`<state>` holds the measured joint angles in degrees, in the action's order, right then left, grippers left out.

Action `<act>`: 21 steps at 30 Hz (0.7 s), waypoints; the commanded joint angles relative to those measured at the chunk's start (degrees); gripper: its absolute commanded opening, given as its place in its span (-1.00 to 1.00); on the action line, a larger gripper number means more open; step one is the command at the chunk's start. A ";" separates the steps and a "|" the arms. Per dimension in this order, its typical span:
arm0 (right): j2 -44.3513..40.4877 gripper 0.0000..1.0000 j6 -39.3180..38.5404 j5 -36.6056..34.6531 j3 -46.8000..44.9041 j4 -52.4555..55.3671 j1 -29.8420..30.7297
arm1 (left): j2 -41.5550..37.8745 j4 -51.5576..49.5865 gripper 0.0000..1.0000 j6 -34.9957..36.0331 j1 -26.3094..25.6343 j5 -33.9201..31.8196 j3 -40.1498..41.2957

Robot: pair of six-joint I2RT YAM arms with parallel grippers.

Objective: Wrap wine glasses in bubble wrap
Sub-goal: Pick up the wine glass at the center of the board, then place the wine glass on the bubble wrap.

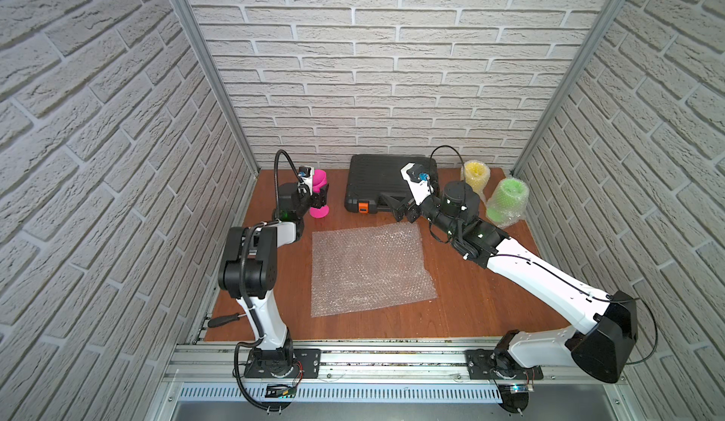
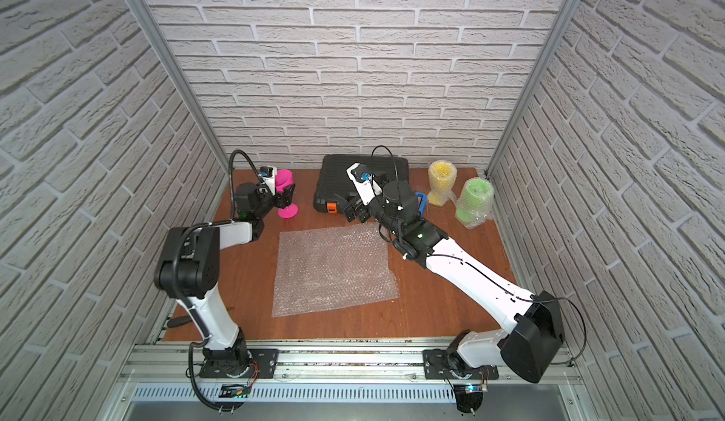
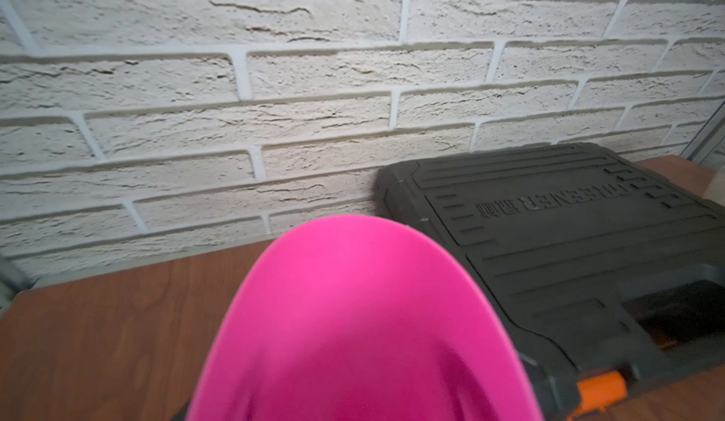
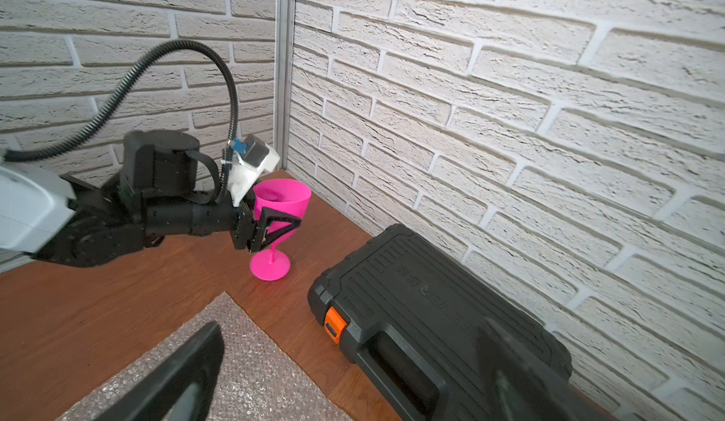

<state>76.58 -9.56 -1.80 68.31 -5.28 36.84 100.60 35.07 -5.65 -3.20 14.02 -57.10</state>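
Wrapping is done for two of three goblets; the pink one is gripped but bare.
Beside the black plastic tool case with an orange latch [image 1: 376, 183], toward the right arm, the yellow plastic goblet [image 1: 476, 176] and the lime-green plastic goblet [image 1: 507, 201] sit rolled in crinkly bubble wrap. On the case's opposite side the hot-pink plastic stemmed goblet [image 4: 282, 199] is upright, opaque and matte. I cannot tell whether its round foot is on or just above the brown wooden surface [image 1: 470, 301]. The left pincer [image 1: 321, 196] is closed on its bowl. In front of the case a flat square sheet of clear bubble wrap [image 1: 368, 270] lies with nothing on it. The right pincer [image 1: 400, 209] hangs wide, holding nothing, over the sheet's corner nearest the case. Judging by this, carrying, laying and rolling the pink goblet remain.
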 commanded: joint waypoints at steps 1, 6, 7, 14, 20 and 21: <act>-2.85 0.99 -1.03 -1.34 -0.68 0.19 -0.06 | -9.56 -24.05 0.29 -2.28 -2.93 -6.99 -4.45; -4.12 0.99 -0.67 -1.27 -1.15 1.52 -0.08 | -17.66 -55.50 0.31 -15.30 -4.85 -7.10 -11.12; -4.32 0.99 -0.56 -1.19 -1.32 1.58 -0.10 | -18.42 -60.68 0.34 -19.04 -5.04 -7.22 -12.48; -5.54 0.98 1.27 -1.00 -2.89 2.34 -0.05 | -19.02 -85.82 0.20 -29.99 -10.44 -5.25 -15.59; -5.62 0.98 2.92 -0.86 -4.33 2.42 -0.09 | -14.46 -85.98 0.26 -34.32 -16.67 -5.68 -8.67; -5.46 0.98 2.98 -0.68 -4.25 2.70 -0.10 | -13.19 -84.74 0.26 -34.59 -17.23 -5.34 -7.82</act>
<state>72.42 -8.01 -2.55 64.58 -1.69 36.84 84.66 -46.70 -36.45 -19.66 8.51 -67.57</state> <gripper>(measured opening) 0.991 0.738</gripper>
